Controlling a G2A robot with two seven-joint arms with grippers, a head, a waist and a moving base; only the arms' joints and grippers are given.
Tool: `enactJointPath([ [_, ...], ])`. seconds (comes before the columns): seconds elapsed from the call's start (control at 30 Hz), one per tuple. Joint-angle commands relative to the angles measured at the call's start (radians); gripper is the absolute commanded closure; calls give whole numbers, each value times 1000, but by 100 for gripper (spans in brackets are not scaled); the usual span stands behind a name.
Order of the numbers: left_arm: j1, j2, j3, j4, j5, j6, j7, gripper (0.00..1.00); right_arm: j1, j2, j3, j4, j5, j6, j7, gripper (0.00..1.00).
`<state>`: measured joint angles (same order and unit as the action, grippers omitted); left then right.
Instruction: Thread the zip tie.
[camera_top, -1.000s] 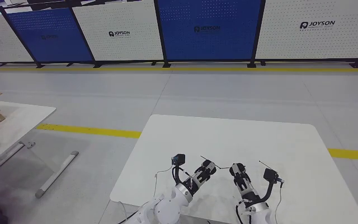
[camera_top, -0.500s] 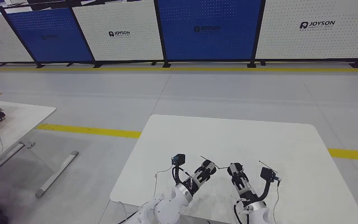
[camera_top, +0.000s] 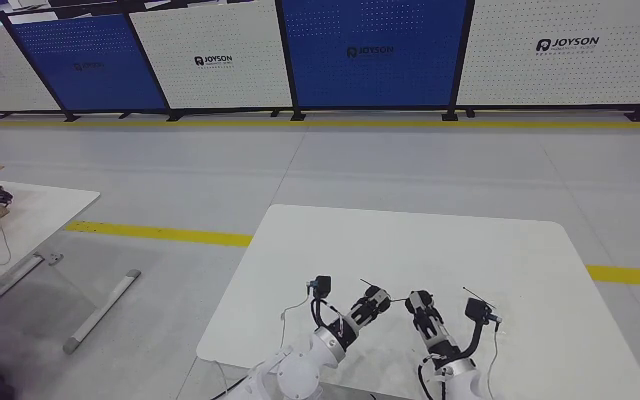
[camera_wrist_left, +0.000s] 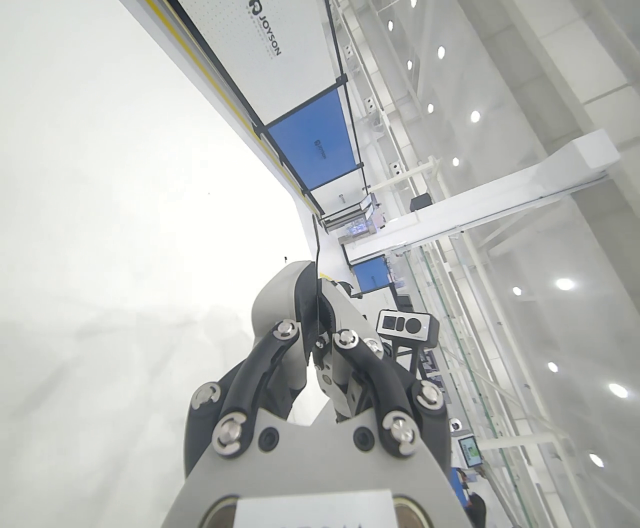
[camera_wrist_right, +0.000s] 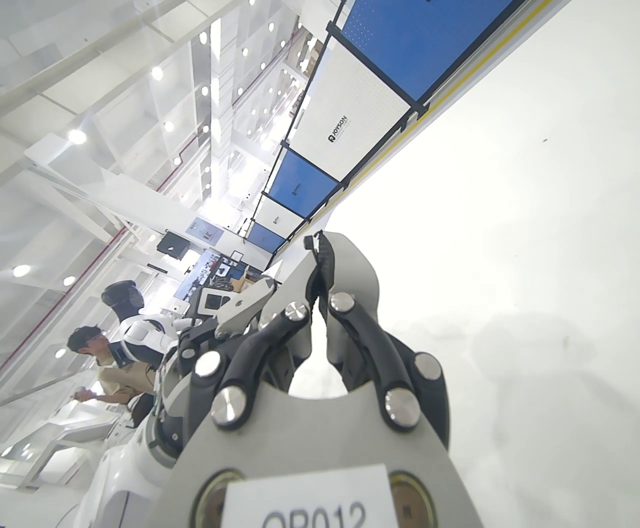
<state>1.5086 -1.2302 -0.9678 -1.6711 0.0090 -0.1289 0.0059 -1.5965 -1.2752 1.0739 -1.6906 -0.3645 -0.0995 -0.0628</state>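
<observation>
The zip tie is a thin black strap (camera_wrist_left: 316, 240) held above the white table (camera_top: 420, 240). My left gripper (camera_wrist_left: 314, 285) is shut on the strap, which sticks out past its fingertips. My right gripper (camera_wrist_right: 322, 250) is shut on a short black end piece of the zip tie (camera_wrist_right: 310, 243). In the top view the left gripper (camera_top: 377, 296) and the right gripper (camera_top: 418, 299) hover close together near the table's front edge. The zip tie (camera_top: 366, 284) runs between them, its tail poking out beyond the left gripper.
The white table stretches bare behind the grippers. A second white table (camera_top: 40, 215) stands at the far left. Blue and white partition panels (camera_top: 370, 50) line the back of the room.
The two grippers have drawn slightly closer together, the right one shifting toward the left one. Both stay shut on the zip tie.
</observation>
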Motion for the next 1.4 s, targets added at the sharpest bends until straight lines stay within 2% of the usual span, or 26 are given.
enactJointPath([
  [0.0,1,-2,0,3,-21,-10,1,100,2,-1,1,4,13,-21,2,100],
  [0.13,-1,-3,-6,11,-39,-14,1,100,-4,-2,11,2,37,-61,3,100],
  [0.37,-1,-5,-11,17,-53,-14,4,100,-4,-2,11,2,37,-61,3,100],
  [0.57,-2,-7,-14,18,-96,-29,-22,100,-4,-2,11,2,37,-61,3,100],
  [0.73,-2,-7,-37,22,-137,-38,-33,100,-10,-2,34,5,99,-108,12,100],
  [1.0,3,-5,-42,14,-127,-33,-56,100,-3,-6,28,-1,80,-70,27,100],
  [1.1,4,-5,-34,12,-90,-30,-40,100,1,-8,21,-4,65,-52,33,100],
  [1.37,8,-7,-32,8,-72,-32,-25,100,2,-12,19,-7,52,-41,33,100],
])
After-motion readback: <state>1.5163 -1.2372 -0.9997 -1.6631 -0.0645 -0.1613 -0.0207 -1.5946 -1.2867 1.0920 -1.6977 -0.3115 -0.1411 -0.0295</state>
